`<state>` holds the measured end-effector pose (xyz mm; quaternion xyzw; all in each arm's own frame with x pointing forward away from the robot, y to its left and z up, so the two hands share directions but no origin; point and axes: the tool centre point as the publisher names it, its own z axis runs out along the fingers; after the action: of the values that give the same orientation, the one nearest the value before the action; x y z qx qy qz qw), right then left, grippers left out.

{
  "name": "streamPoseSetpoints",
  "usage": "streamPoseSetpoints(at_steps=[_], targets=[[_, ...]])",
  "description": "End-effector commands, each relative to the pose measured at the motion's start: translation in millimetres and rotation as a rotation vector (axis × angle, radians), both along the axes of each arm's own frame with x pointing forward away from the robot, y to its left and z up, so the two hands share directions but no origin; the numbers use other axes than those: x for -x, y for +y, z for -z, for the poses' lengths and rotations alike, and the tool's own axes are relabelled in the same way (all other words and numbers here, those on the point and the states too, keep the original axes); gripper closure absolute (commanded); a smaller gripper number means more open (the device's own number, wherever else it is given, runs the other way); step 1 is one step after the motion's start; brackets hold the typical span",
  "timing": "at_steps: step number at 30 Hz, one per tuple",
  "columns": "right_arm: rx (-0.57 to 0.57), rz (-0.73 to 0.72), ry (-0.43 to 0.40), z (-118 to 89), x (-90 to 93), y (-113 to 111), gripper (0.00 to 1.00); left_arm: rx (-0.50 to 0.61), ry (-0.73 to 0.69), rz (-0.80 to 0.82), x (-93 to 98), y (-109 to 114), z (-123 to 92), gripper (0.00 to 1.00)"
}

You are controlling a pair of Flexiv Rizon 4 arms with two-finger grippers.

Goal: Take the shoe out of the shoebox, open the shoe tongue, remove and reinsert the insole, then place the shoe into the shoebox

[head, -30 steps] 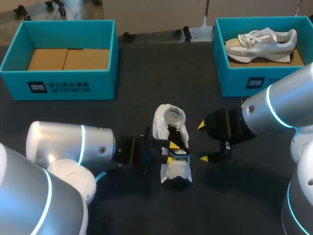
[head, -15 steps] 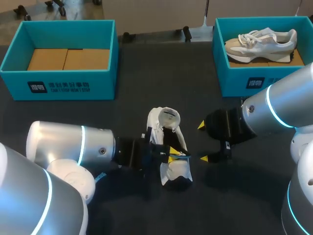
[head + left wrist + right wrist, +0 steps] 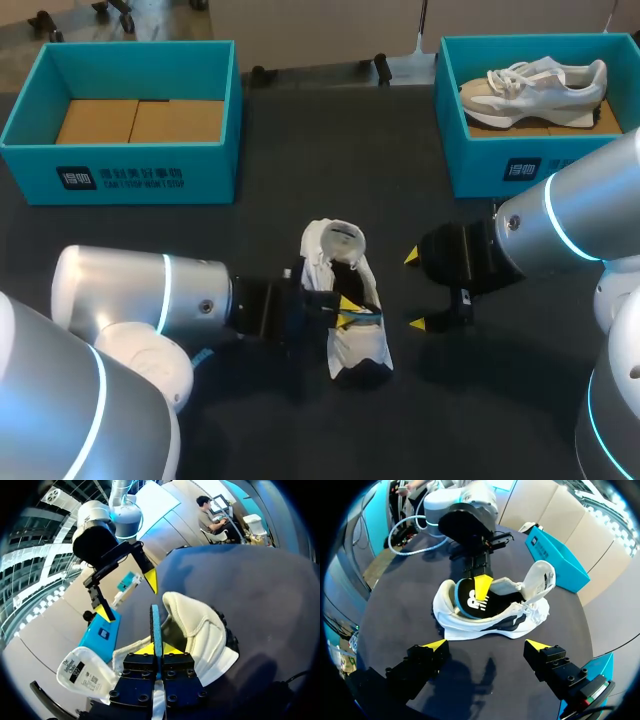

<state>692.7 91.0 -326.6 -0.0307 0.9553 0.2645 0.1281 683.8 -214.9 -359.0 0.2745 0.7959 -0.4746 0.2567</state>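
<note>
Head view, L end effector point(image 3: 345, 312) pinching insole point(image 3: 367, 312) in shoe point(image 3: 356, 346), R shoebox point(image 3: 488, 150) behind.

So the setup is one flat table with a dark, almost black matte top point(image 3: 300, 150). Three things sit right on it. There's an open teal rectangular cardboard box point(image 3: 130, 172) at the far left and a second teal cardboard box point(image 3: 480, 165) at the far right, well apart. A white fabric sneaker with black trim point(image 3: 358, 348) lies near the front middle.
</note>
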Motion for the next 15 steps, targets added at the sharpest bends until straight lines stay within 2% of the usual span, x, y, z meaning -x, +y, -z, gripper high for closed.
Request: streamPoseSetpoints(at_steps=[1, 3, 5, 15], targets=[[-0.002, -0.001, -0.002, 0.8, 0.8, -0.3, 0.0, -0.016, 0.003, -0.001, -2.6, 1.9, 2.8, 1.0], [-0.002, -0.001, -0.002, 0.8, 0.8, -0.3, 0.0, -0.017, 0.004, -0.002, -2.5, 2.0, 2.9, 1.0], [-0.002, -0.001, -0.002, 0.8, 0.8, -0.3, 0.0, 0.002, 0.005, -0.001, 1.3, 1.0, -3.2, 0.73], [-0.002, -0.001, -0.002, 0.8, 0.8, -0.3, 0.0, 0.062, 0.006, 0.017, 9.7, -10.0, -24.5, 0.75]])
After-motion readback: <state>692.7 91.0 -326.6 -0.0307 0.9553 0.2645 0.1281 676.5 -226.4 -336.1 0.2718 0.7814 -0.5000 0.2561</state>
